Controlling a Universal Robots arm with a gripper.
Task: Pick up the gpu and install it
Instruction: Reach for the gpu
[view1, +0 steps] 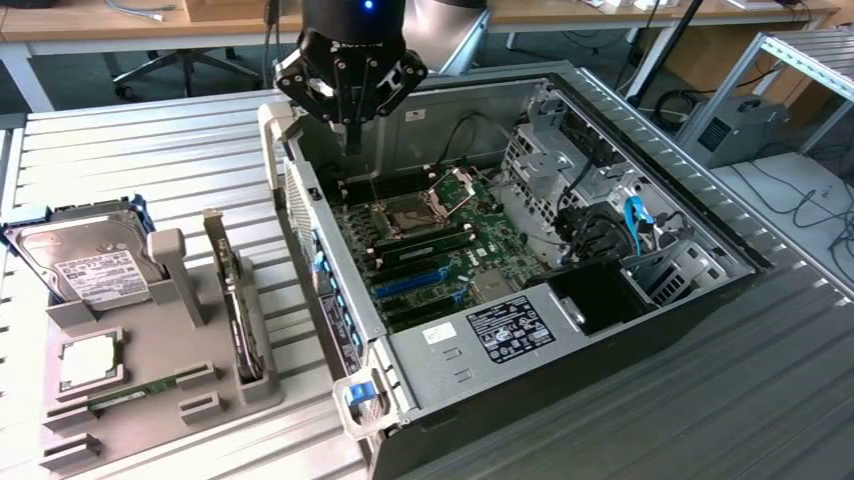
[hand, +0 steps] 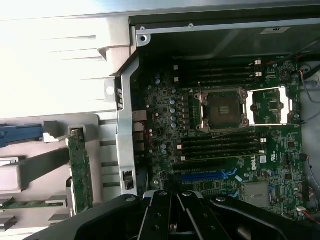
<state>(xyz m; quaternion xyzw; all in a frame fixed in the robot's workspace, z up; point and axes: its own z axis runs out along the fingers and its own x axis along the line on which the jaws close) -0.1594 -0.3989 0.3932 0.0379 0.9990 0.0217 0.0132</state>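
In the exterior view the gripper (view1: 354, 135) hangs over the far corner of the open computer case (view1: 441, 365), its fingers pressed together into one point and holding nothing. The gpu (view1: 235, 300) is well apart from it, nearer the camera and to the exterior view's left of the case. It stands on its long edge in a slot of the grey holder (view1: 160, 400), just beside the case's outer wall. That wall and its folded rim rise between the card and the motherboard (view1: 427, 250). Inside the case the room above the board is open, while drive cages and cables crowd the exterior view's right side. The holder also carries a hard drive (view1: 87, 265), a square processor chip (view1: 91, 362) and a narrow RAM stick (view1: 134, 388). Everything rests on a slatted metal table (view1: 147, 160), with wooden desks (view1: 160, 20) and a chair base (view1: 180, 65) behind it. In the wrist view the gripper (hand: 172, 200) shows as dark linkages meeting with no gap, poised above the motherboard (hand: 170, 125) near the blue slot (hand: 207, 176). The gpu (hand: 80, 170) appears edge-on as a thin green strip held upright in the holder (hand: 35, 170), outside the silver case wall (hand: 125, 130) and apart from the fingers. On the board the processor socket (hand: 222, 110) lies with its frame swung open, with dark memory slots on both sides of it.
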